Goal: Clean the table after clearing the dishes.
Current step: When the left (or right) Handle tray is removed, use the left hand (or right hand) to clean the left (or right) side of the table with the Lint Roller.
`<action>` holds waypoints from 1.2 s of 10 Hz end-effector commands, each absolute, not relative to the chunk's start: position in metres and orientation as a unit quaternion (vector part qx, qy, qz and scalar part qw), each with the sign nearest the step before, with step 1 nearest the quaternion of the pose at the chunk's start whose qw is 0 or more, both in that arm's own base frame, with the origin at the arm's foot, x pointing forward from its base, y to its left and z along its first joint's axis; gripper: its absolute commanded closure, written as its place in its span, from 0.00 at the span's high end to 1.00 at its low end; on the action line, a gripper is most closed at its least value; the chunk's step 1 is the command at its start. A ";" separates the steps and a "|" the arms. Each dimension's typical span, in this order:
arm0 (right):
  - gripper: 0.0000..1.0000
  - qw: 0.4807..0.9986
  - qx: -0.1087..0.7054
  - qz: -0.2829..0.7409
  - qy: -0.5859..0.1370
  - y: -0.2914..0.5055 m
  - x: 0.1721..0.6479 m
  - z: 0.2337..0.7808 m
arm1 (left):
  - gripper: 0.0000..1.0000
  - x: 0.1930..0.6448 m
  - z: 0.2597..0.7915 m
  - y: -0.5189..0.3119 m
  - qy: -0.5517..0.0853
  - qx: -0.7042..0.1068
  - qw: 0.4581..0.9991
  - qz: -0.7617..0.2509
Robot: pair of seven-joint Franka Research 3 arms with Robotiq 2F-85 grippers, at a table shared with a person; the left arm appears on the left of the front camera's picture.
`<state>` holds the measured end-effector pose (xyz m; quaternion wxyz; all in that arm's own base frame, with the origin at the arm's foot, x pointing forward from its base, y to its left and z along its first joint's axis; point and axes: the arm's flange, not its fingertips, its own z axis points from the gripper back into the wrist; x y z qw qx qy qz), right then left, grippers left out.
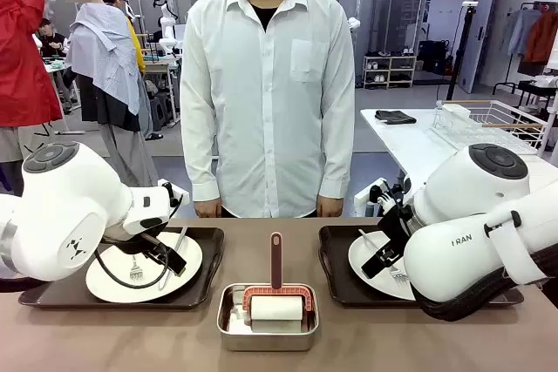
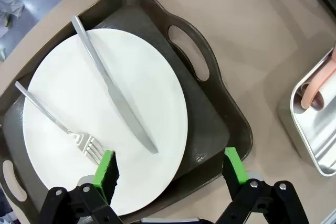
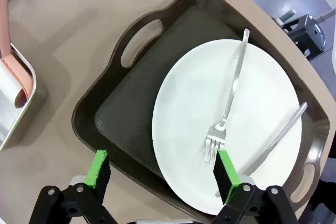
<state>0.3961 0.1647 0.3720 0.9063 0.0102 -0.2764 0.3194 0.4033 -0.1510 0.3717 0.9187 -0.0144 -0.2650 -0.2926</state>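
Two dishes sit on the brownish table (image 1: 131,337). On the left, a dark tray (image 1: 52,294) carries a white plate (image 1: 113,285) with a knife (image 2: 115,93) and a fork (image 2: 58,121). My left gripper (image 2: 170,169) hovers open above that plate's edge and the tray's (image 2: 210,119) corner. On the right, a second tray (image 1: 336,259) carries a plate (image 3: 184,108) with a fork (image 3: 228,103) and a knife (image 3: 273,140). My right gripper (image 3: 163,170) hangs open over that plate's rim and tray (image 3: 131,103). Neither gripper holds anything.
A small steel pan (image 1: 228,337) with a pink-handled roller (image 1: 275,272) stands between the trays near the front edge. A person in a white shirt (image 1: 266,84) stands at the far side, hands at the table edge. A white side table with a wire rack (image 1: 488,119) is behind on the right.
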 end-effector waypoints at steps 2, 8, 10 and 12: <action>1.00 0.906 0.010 0.319 -0.276 0.165 0.396 0.372 | 1.00 0.403 0.372 -0.151 -0.265 -0.014 0.919 -0.293; 1.00 0.906 0.010 0.319 -0.276 0.165 0.396 0.372 | 1.00 0.403 0.372 -0.151 -0.265 -0.014 0.919 -0.293; 1.00 0.906 0.010 0.319 -0.276 0.165 0.396 0.372 | 1.00 0.403 0.372 -0.151 -0.265 -0.014 0.919 -0.293; 1.00 0.906 0.010 0.319 -0.276 0.165 0.396 0.372 | 1.00 0.403 0.372 -0.151 -0.265 -0.014 0.919 -0.293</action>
